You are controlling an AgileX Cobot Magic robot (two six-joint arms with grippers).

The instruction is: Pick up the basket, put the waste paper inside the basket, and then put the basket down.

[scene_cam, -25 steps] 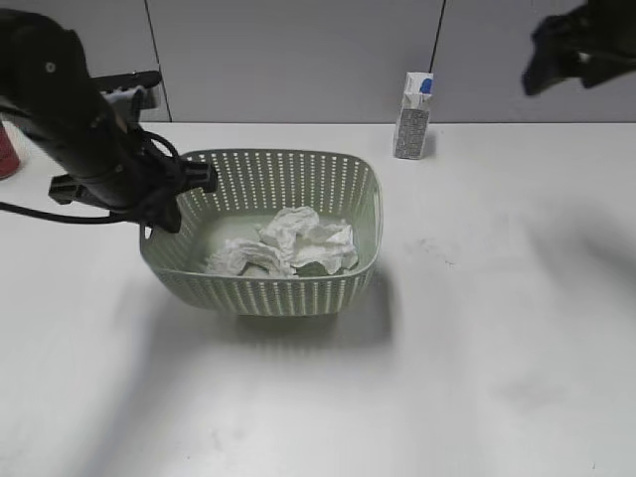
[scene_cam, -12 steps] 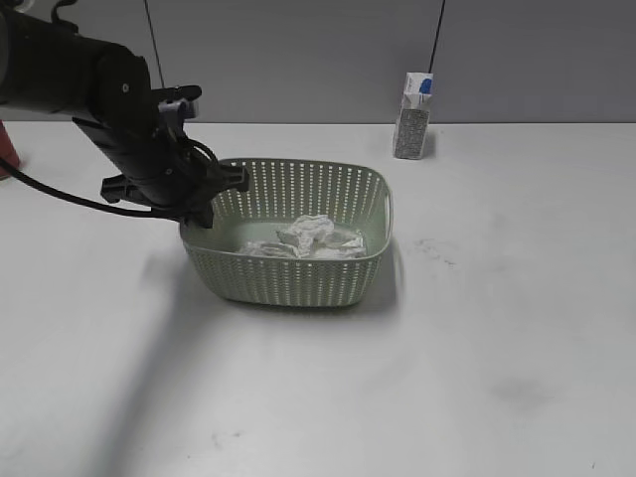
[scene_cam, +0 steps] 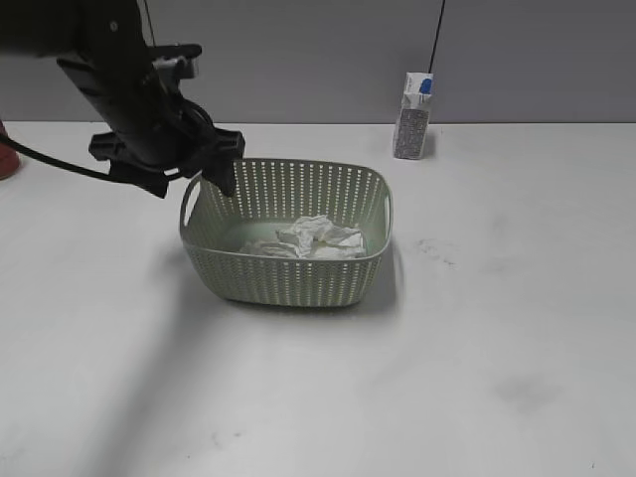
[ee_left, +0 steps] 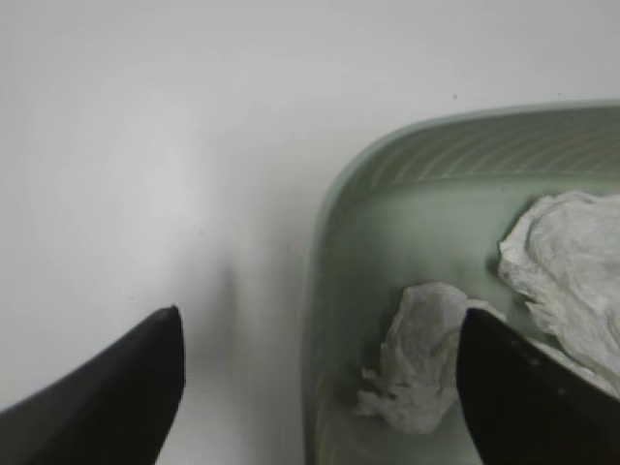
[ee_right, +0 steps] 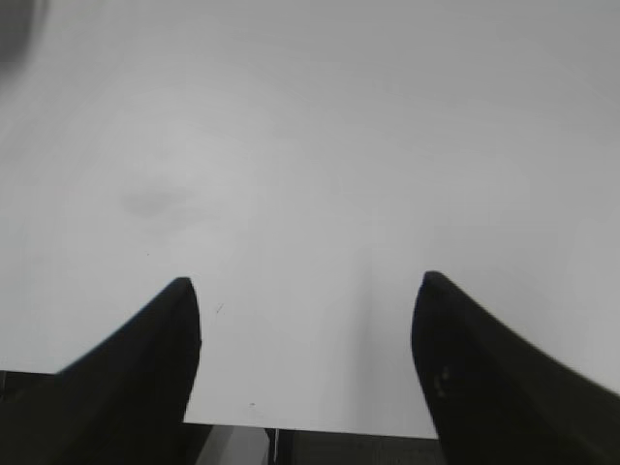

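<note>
The table (scene_cam: pixel 517 328) is flat under the basket (scene_cam: pixel 288 273), which sits near the middle, toward the far left corner. The paper (scene_cam: pixel 313 238) lies inside. The left gripper (ee_left: pixel 315 378) is spread wide, holding nothing, and is best lifted straight up. The right gripper (ee_right: pixel 305 358) is spread wide too.

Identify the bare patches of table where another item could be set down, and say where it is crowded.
Free: the whole front of the table below the basket, and the wide right side beyond the carton. Crowded: back left, where the left gripper hangs over the basket's rim.
</note>
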